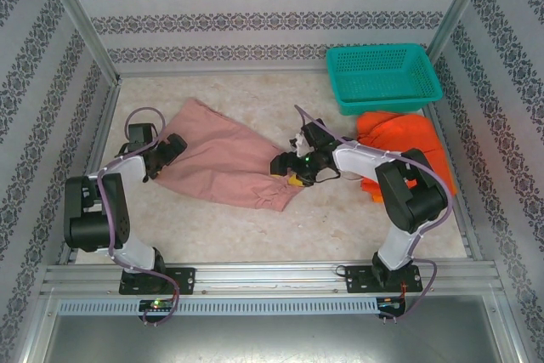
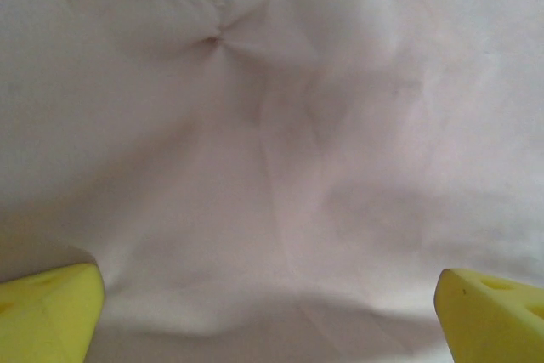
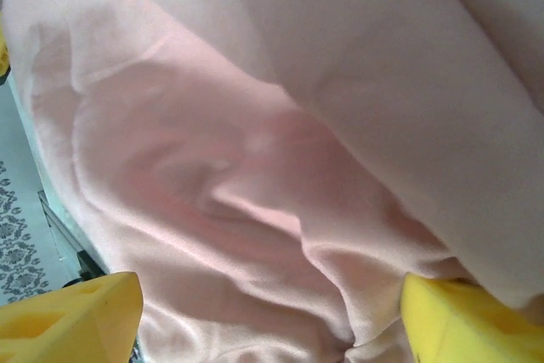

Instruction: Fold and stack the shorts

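Top external: pink shorts (image 1: 223, 159) (spread out).

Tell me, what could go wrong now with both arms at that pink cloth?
1. The left fingers and right fingers both stand open over the pink shorts. The cloth is bunched at the right end, so a grab might catch only one layer and the fold could come out crooked.
2. The right arm reaches across the orange shorts and could drag them as it swings.
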Motion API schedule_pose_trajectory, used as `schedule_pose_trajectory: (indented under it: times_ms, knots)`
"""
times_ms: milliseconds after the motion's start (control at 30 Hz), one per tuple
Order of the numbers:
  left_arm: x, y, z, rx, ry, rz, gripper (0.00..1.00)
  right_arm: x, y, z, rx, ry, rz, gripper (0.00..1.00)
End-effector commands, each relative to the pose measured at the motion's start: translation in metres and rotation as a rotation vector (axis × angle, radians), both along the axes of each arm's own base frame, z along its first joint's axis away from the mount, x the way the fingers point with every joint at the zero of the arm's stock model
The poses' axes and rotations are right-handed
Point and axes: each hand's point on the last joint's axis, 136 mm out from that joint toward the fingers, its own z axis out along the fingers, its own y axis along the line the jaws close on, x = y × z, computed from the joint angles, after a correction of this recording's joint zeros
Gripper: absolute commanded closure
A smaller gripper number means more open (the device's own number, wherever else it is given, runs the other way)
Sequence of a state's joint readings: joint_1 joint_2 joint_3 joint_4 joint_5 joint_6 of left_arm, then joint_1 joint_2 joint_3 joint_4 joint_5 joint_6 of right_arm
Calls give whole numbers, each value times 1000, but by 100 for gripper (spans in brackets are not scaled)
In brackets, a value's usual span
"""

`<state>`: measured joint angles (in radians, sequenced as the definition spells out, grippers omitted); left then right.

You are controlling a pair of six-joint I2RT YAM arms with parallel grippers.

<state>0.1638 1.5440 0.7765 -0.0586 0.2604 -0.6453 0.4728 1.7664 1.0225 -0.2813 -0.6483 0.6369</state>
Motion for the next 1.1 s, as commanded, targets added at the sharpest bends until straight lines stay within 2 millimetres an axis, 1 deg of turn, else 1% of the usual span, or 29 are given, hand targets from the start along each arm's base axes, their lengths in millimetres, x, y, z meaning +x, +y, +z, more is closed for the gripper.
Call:
schedule_pose_trajectory:
  times_ms: [0, 33, 67, 133, 167, 200, 233, 267, 300, 367, 400, 433, 467, 533, 567, 633, 667, 733, 833, 900, 967, 1067]
  knots:
    - [18, -21, 79, 24, -191, -70, 0, 15, -13, 19, -88, -133, 37, 16]
    - [16, -33, 97, 28, -223, -107, 0, 20, -18, 36, -113, -207, 41, 15]
    - [14, -45, 110, 25, -246, -139, 0, 24, -23, 51, -131, -264, 35, 13]
    - [7, -76, 141, -7, -325, -221, 2, 27, -34, 82, -145, -369, 0, 8]
    - [2, -92, 152, -21, -353, -257, 4, 26, -40, 92, -147, -394, -25, 4]
    - [-2, -109, 161, -37, -378, -300, 6, 23, -46, 103, -142, -425, -57, 3]
    - [-7, -127, 168, -54, -398, -342, 8, 19, -52, 109, -139, -443, -89, 2]
    - [-11, -144, 171, -74, -406, -382, 11, 15, -57, 112, -136, -453, -117, 2]
    - [-16, -164, 172, -103, -406, -427, 15, 8, -62, 112, -132, -453, -144, 2]
    - [-23, -206, 167, -164, -383, -513, 24, -3, -71, 112, -116, -447, -194, 2]
    - [-26, -224, 165, -189, -375, -547, 27, -8, -75, 109, -109, -426, -224, 2]
    - [-29, -244, 160, -221, -359, -580, 33, -13, -80, 104, -98, -401, -260, 2]
    - [-33, -265, 153, -252, -338, -614, 42, -18, -82, 99, -84, -374, -294, 5]
    - [-39, -299, 140, -288, -299, -671, 53, -27, -87, 89, -62, -335, -348, 7]
    - [-42, -314, 130, -291, -270, -695, 57, -30, -91, 83, -54, -315, -385, 8]
    - [-46, -336, 112, -293, -221, -728, 59, -36, -94, 72, -16, -276, -454, 9]
    - [-46, -344, 101, -301, -199, -734, 60, -38, -94, 67, 13, -257, -483, 9]
    - [-44, -352, 80, -331, -155, -725, 64, -41, -92, 57, 55, -222, -519, 10]
    - [-42, -356, 45, -349, -99, -704, 69, -42, -85, 43, 102, -171, -537, 10]
    - [-43, -354, 21, -322, -53, -696, 71, -41, -77, 38, 134, -143, -529, 10]
    - [-47, -346, -3, -288, 1, -679, 73, -41, -67, 32, 150, -109, -518, 10]
    - [-52, -334, -28, -244, 50, -647, 74, -39, -54, 27, 162, -85, -491, 10]
